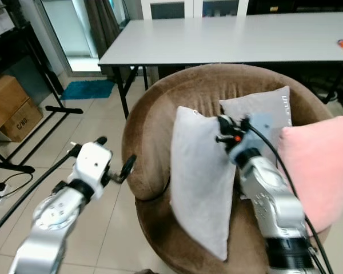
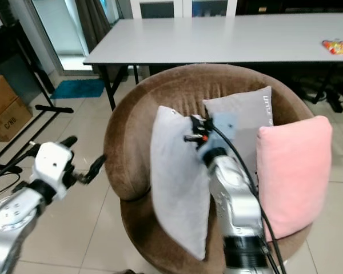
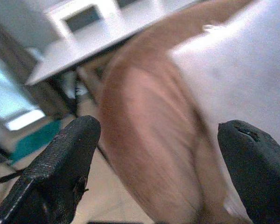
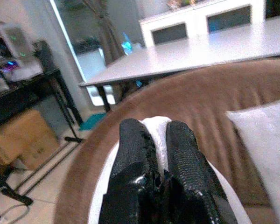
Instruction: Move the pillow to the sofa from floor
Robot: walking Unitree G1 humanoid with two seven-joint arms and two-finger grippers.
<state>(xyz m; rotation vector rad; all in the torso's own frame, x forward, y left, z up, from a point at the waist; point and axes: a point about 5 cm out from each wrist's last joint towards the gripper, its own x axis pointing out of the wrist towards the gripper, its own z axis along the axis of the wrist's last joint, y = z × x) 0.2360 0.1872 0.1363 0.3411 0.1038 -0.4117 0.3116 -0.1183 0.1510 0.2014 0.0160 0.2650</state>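
Observation:
A light grey pillow (image 1: 200,182) stands on edge in the round brown sofa chair (image 1: 154,114), leaning toward its middle. My right gripper (image 4: 157,133) is shut on the pillow's top corner, and its wrist (image 1: 231,140) sits just right of that corner. My left gripper (image 1: 115,153) is open with nothing in it, hanging over the tiled floor beside the sofa's left rim. In the left wrist view its fingertips (image 3: 72,149) frame the sofa's brown side and the pale pillow.
A second grey pillow (image 1: 268,108) and a pink pillow (image 1: 326,165) lean against the sofa's back and right side. A long white table (image 1: 228,37) stands behind. Cardboard boxes (image 1: 8,105), a black rack (image 1: 23,51) and a blue mat (image 1: 88,89) are to the left.

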